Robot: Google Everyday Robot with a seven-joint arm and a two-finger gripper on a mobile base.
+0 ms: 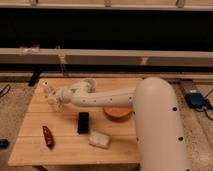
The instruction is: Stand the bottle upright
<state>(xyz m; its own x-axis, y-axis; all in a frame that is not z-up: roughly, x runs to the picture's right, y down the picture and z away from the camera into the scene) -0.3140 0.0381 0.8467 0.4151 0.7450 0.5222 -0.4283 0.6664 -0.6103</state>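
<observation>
Camera view: gripper (52,99) at bottle (49,93); label unreadable

We see a wooden slatted table (60,150) on a speckled floor. A black rectangular object (83,122) lies near its middle, a whitish wrapped block (99,140) just beside it towards the front, a red item (47,136) at front left and an orange dish (117,113) to the right. A blue device (196,100) sits on the floor.

White arm (107,98) stretched leftward from bulky shoulder, elbow bent, gripper (51,98) low at far left
</observation>
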